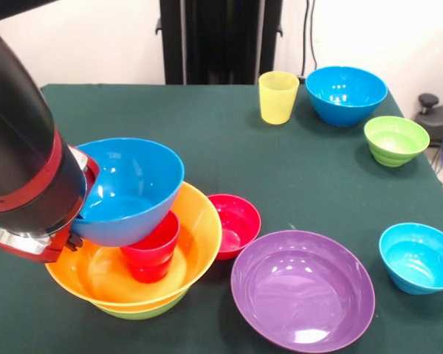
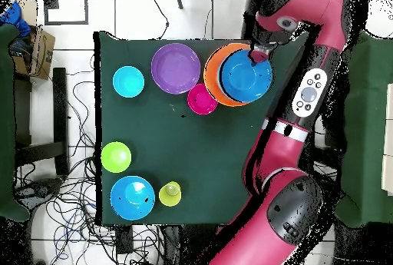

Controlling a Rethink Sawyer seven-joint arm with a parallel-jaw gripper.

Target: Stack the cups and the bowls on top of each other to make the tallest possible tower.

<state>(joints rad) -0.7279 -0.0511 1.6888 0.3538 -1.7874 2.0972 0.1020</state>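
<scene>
The tower (image 1: 133,276) stands near one corner of the table (image 1: 229,147). It is a big orange bowl (image 1: 199,228) sitting in a lime-green bowl (image 1: 144,310), and only a thin green edge peeks out under the orange one. A red cup (image 1: 153,251) stands inside the orange bowl. A blue bowl (image 1: 129,188) is held open side up, slightly tilted, over the cup, and its bottom touches the cup's rim. The gripper (image 1: 77,221) is at the blue bowl's rim, pinching the bowl. A small red bowl (image 1: 236,221) sits just beside the orange bowl, touching it. The big purple bowl (image 1: 303,287) is next to that, along the same edge of the table. A small blue bowl (image 1: 419,257) sits further along that edge, near the next corner. At the other end of the table, the yellow cup (image 1: 277,96) stands upright beside another blue bowl (image 1: 345,92) in the corner. The ribbed green bowl (image 1: 396,139) sits near that blue bowl, close to the side edge.
</scene>
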